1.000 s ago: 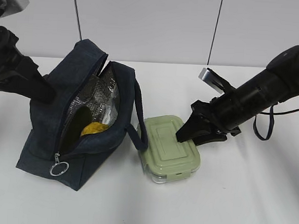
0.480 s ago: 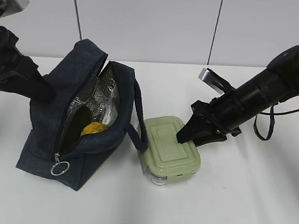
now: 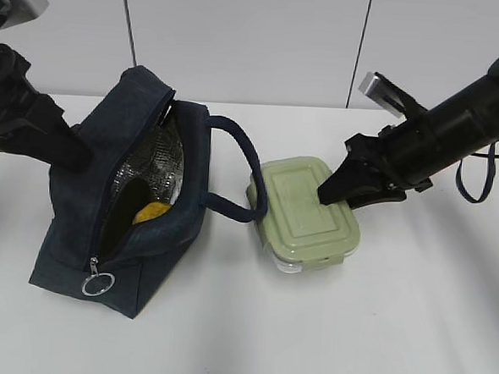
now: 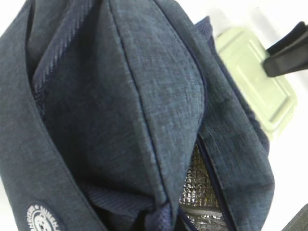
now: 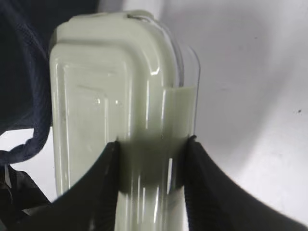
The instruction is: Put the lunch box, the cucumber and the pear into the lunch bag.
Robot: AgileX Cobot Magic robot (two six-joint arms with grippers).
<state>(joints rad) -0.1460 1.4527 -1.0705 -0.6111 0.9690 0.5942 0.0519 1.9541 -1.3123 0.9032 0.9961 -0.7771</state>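
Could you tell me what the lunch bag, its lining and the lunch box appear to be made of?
The lunch bag looks like woven navy fabric: matte, heathered, soft folds. Its lining seems to be silver foil: crinkled and shiny. The lunch box appears to be plastic: a smooth, glossy sage-green lid over a clear base, which could also be glass.

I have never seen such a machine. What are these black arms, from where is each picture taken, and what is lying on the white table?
These are two robot arms, each ending in a pincer. One picture looks at the table from the front; the other two come from small cameras on each arm's wrist. On the table stands an open navy lunch bag with silver lining; a yellow pear and a dark green cucumber show inside. The left pincer presses at the bag's side, apparently gripping the fabric. The right pincer is closed around one end of the green-lidded lunch box, beside the bag's loop handle.
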